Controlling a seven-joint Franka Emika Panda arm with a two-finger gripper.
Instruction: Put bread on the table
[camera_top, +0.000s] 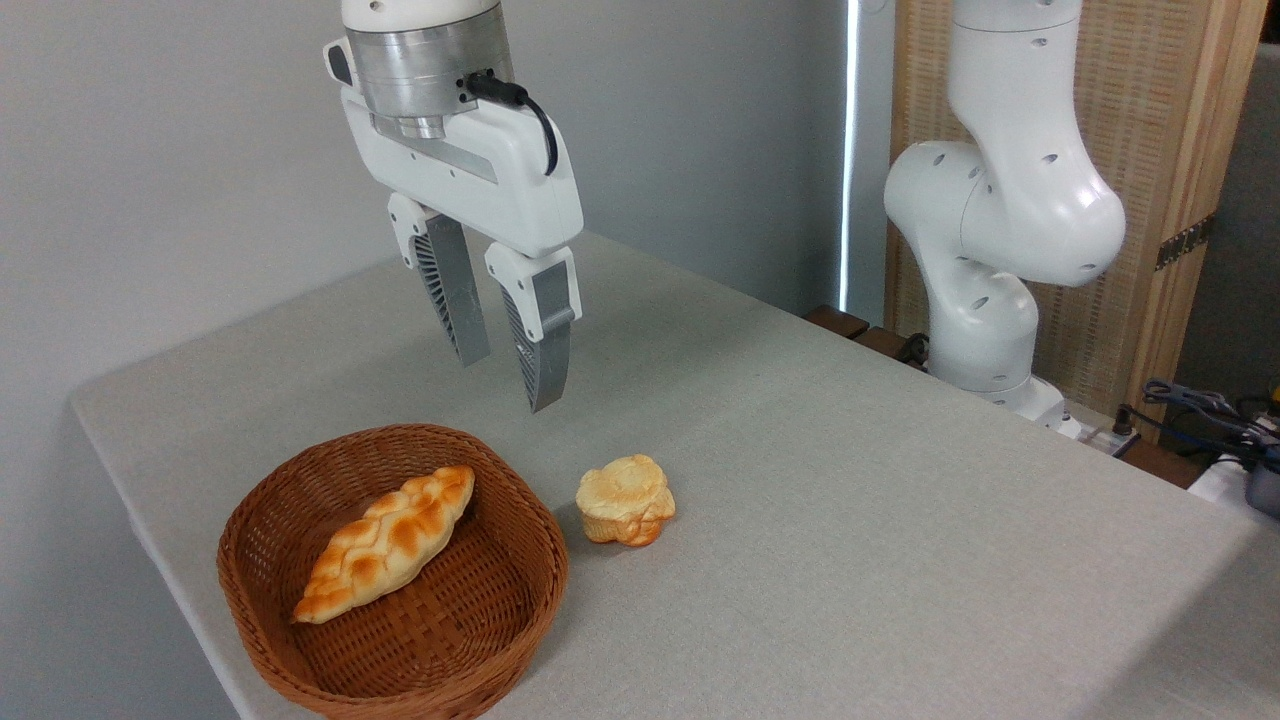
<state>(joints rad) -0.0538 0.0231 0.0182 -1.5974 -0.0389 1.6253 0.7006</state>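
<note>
The bread (387, 543), a long braided loaf with toasted orange patches, lies diagonally inside a brown wicker basket (530, 590) at the front left of the table (850, 520). My gripper (510, 385) hangs open well above the basket's far rim, up and to the right of the loaf, with nothing between its grey ribbed fingers (542, 350). It touches neither the loaf nor the basket.
A small round muffin-shaped bun (626, 500) sits on the cloth just right of the basket. The arm's white base (985, 330) stands off the table's far right edge, with cables (1200, 410) beyond. A grey wall backs the table.
</note>
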